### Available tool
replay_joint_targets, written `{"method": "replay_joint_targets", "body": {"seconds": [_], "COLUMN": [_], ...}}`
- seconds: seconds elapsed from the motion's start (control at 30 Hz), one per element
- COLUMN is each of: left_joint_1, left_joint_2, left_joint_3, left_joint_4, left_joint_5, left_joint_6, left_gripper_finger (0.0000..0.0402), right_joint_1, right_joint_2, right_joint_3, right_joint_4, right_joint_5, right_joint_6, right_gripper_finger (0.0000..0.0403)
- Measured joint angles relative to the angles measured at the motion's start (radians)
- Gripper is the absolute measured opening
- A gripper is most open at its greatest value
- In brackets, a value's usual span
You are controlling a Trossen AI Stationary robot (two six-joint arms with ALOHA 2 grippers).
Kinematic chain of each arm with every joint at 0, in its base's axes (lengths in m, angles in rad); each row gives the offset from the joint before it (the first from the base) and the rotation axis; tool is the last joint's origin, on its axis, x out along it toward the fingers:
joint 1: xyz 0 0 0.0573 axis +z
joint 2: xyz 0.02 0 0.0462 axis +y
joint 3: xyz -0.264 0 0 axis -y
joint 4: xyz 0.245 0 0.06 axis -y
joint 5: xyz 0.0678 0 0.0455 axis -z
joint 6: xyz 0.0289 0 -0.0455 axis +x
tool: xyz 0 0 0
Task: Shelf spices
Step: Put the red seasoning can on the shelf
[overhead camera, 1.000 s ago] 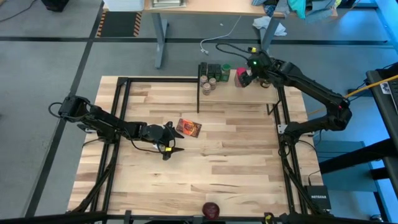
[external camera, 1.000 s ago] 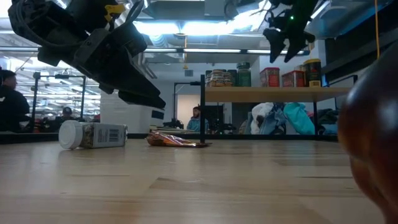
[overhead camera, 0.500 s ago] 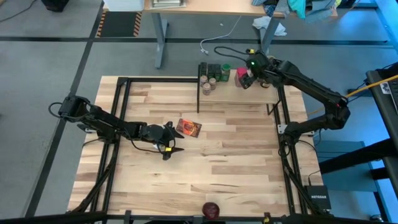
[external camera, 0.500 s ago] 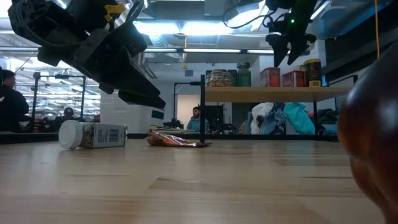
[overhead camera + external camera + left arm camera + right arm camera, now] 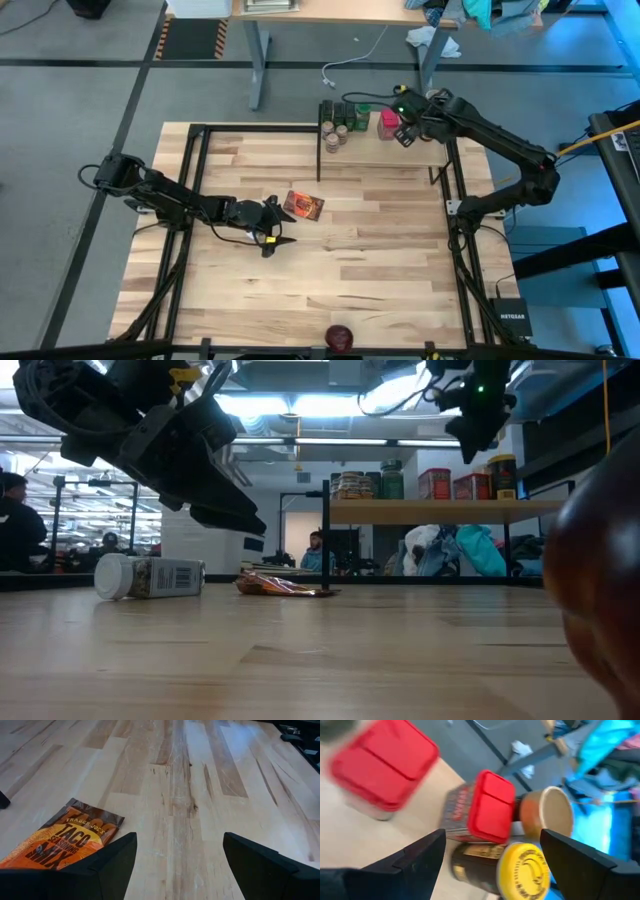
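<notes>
Your left hand hangs open and empty over the worktop. The flat packet lies just beside it, toward the shelf, with the left arm nearer. Farther off, your right hand hovers open and empty above the jars and red tins on the shelf.

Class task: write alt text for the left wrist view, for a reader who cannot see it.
The left pincer, its two dark fingers spread open, hovers over a pale plank wooden tabletop. Beside one finger lies a flat orange-red taco seasoning packet, with nothing between the fingers.
</notes>
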Motion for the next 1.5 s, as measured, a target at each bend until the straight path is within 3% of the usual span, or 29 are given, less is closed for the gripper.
{"method": "replay_joint_targets", "body": {"seconds": [0.4, 0.93, 1.33, 1.5], "left_joint_1": [0.000, 0.000, 0.000, 0.000], "left_joint_2": [0.000, 0.000, 0.000, 0.000], "left_joint_3": [0.000, 0.000, 0.000, 0.000], "left_joint_4": [0.000, 0.000, 0.000, 0.000], "left_joint_5": [0.000, 0.000, 0.000, 0.000], "left_joint_6": [0.016, 0.015, 0.015, 0.010], "left_gripper_finger": [0.0290, 0.0290, 0.0290, 0.0290], "right_joint_1": [-0.020, -0.021, -0.020, -0.019], "right_joint_2": [0.091, 0.102, 0.105, 0.105], "right_joint_3": [0.000, 0.002, 0.067, 0.081], "right_joint_4": [-0.005, 0.009, 0.038, 0.036], "right_joint_5": [0.215, 0.145, -0.012, 0.049], "right_joint_6": [-0.105, -0.108, -0.039, -0.030], "right_gripper_finger": [0.0331, 0.0331, 0.0331, 0.0331]}}
